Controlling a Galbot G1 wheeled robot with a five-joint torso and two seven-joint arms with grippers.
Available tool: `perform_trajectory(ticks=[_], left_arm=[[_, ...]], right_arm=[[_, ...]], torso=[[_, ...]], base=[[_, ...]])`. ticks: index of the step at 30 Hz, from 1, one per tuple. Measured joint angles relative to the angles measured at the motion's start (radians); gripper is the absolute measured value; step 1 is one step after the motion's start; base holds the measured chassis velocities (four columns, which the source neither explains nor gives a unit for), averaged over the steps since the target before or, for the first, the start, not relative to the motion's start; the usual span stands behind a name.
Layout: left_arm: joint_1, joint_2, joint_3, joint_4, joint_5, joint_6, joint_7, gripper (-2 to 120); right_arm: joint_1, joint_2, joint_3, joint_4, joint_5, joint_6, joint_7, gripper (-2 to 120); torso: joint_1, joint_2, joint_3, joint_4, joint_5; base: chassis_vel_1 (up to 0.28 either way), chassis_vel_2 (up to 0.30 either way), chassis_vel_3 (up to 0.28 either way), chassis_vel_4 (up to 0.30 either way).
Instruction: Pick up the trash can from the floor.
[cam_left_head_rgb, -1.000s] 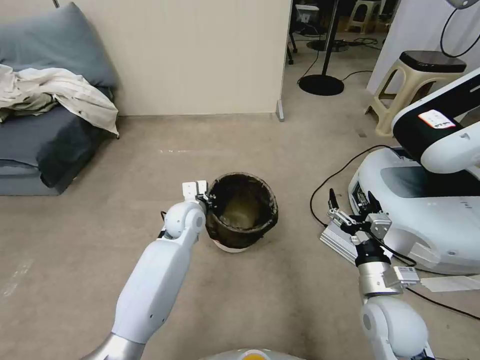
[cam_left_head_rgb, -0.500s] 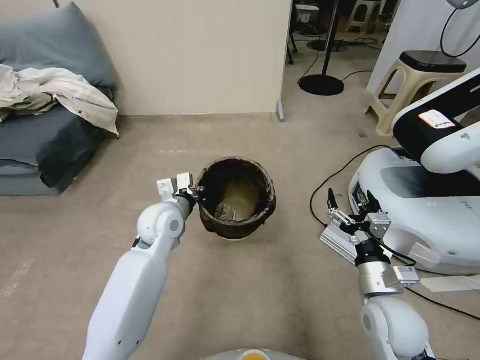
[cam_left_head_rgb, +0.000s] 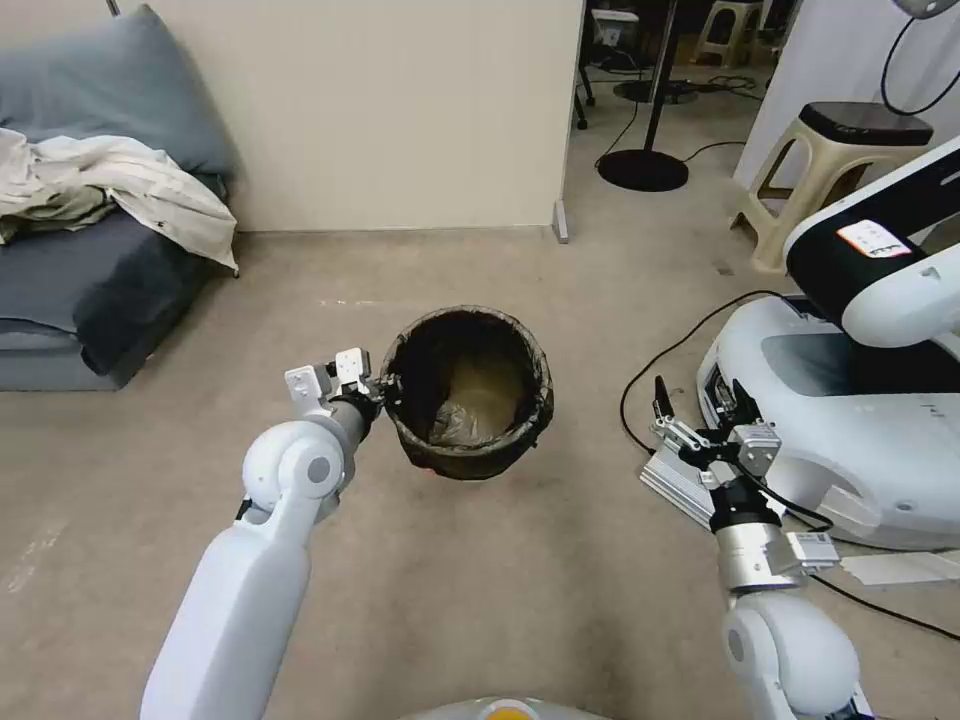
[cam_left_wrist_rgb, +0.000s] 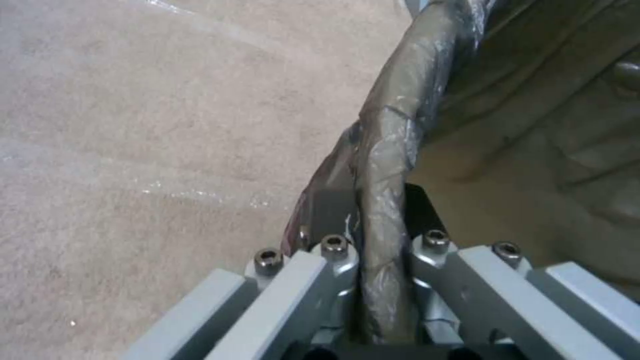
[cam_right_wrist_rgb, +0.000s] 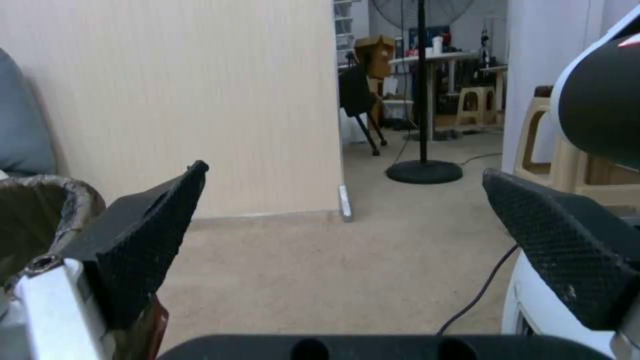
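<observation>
Trash can (cam_left_head_rgb: 467, 392) gripped at its bag-covered rim, clear of the floor (cam_left_head_rgb: 520, 590).
Left gripper (cam_left_head_rgb: 380, 384) reaches forward, clamped on the can's near-left rim; right gripper (cam_left_head_rgb: 697, 402) hangs well right of the can, spread wide.

Can't see the trash can (cam_left_head_rgb: 470, 400) base, the bag hides it. Left gripper (cam_left_head_rgb: 382, 385) fingers are tucked behind the rim, sofa (cam_left_head_rgb: 90, 300) gets cropped.
</observation>
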Motion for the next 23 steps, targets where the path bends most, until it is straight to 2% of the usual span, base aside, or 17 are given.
perform_trajectory(ticks=[23], left_arm=[[0.002, 0.001, -0.001, 0.001, 0.005, 0.000, 0.009, 1]], right_arm=[[0.004, -0.001, 0.000, -0.005, 0.001, -0.002, 0.000, 100]], torso=[[0.000, 0.000, 0.000, 0.0000, 0.0000]], base=[[0.000, 0.000, 0.000, 0.000]])
